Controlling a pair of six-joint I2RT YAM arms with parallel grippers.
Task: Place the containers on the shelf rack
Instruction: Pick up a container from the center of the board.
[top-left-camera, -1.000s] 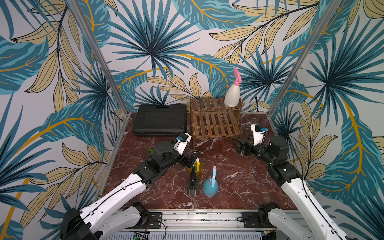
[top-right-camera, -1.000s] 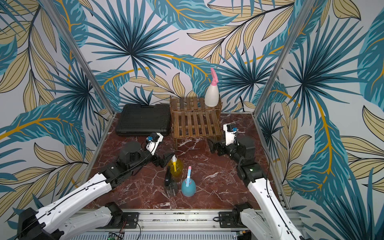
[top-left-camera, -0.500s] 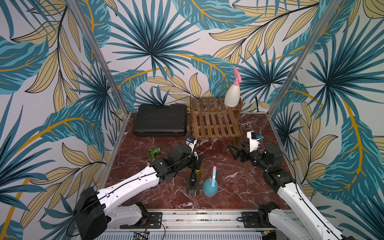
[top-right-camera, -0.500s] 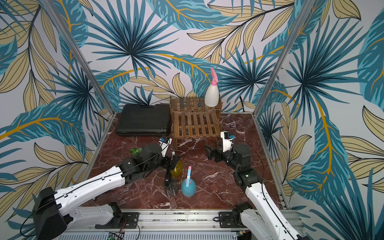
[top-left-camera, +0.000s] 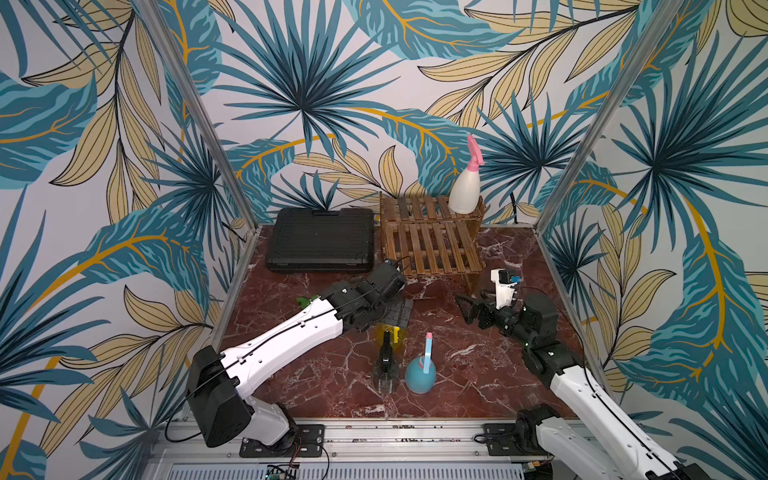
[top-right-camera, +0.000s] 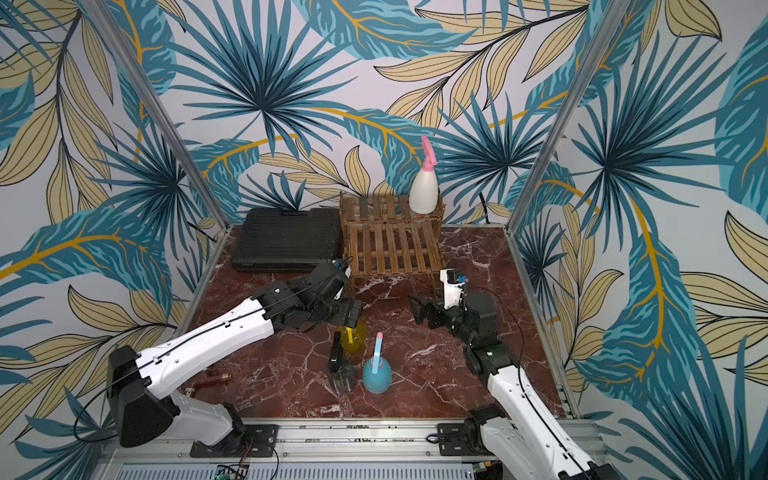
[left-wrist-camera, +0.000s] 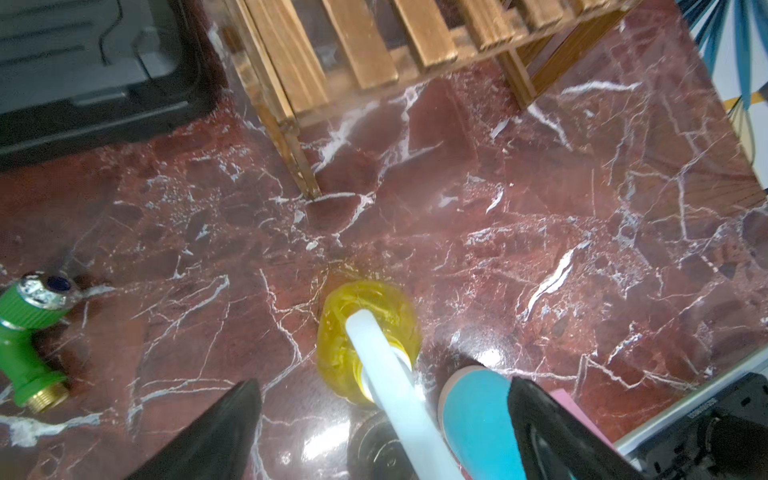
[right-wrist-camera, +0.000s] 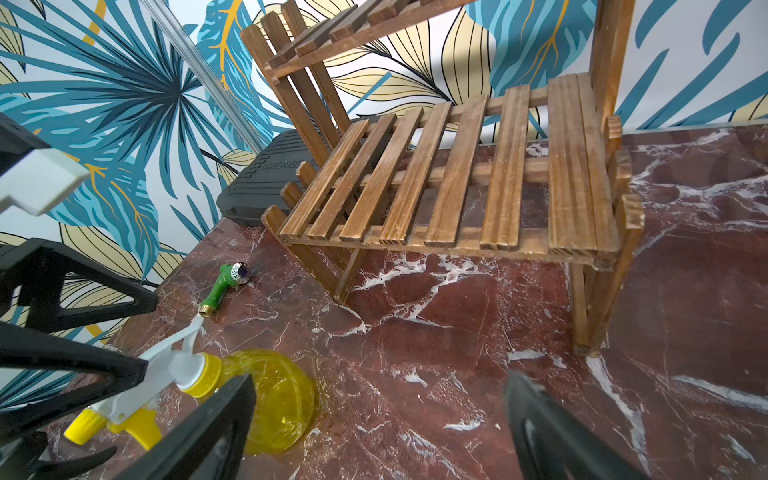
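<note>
Left gripper (left-wrist-camera: 382, 388) jaws wide apart over yellow bottle (left-wrist-camera: 332, 345), seemingly not touching; view blurred. Right gripper (top-left-camera: 467, 307) spread, empty. White bottle (top-left-camera: 464, 192) upright on rack (top-left-camera: 432, 249).

- Left arm (top-left-camera: 291, 336) stretches low and forward toward the centre, wrist pitched downward; left jaws stand wide apart, gripping nothing.
- Right arm (top-left-camera: 590, 399) reaches forward, wrist turned inward toward the left arm; right jaws stand wide apart, empty.
</note>
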